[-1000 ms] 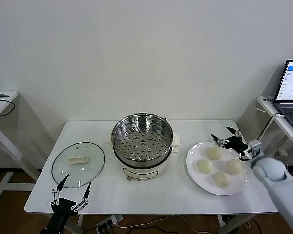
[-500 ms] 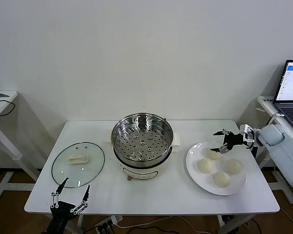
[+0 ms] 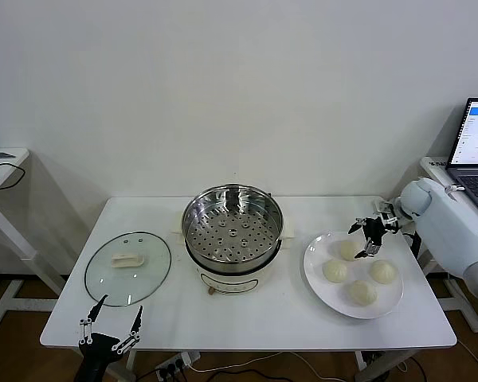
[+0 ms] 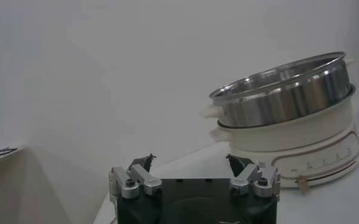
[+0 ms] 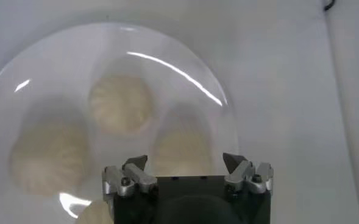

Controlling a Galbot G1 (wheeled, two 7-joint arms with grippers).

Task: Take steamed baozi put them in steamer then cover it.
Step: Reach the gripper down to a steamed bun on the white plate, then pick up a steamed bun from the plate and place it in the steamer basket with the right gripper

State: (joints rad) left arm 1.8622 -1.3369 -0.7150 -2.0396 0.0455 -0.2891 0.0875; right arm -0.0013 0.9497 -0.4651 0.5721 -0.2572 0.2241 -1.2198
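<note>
Four cream-white baozi lie on a white plate [image 3: 309, 269] at the table's right: one far [image 3: 349, 250], one left [image 3: 334, 270], one right [image 3: 382, 271], one near [image 3: 362, 292]. My right gripper [image 3: 370, 236] is open and empty, pointing down just above the far baozi. In the right wrist view the gripper [image 5: 185, 160] hangs open over one baozi [image 5: 182, 146], with others [image 5: 119, 103] [image 5: 48, 158] beside it. The steel steamer [image 3: 232, 227] stands open mid-table with an empty perforated tray. The glass cover [image 3: 127, 268] lies flat at the left. My left gripper [image 3: 110, 326] is open at the front-left edge.
The left wrist view shows the left gripper [image 4: 190, 159] raised above table level with the steamer [image 4: 289, 97] beyond it. A laptop [image 3: 474, 147] sits on a side stand at the right. Another small table [image 3: 0, 159] stands at the left.
My right arm has swung in from the table's right side, and its gripper has turned to point down over the far baozi. The left gripper has sunk slightly.
</note>
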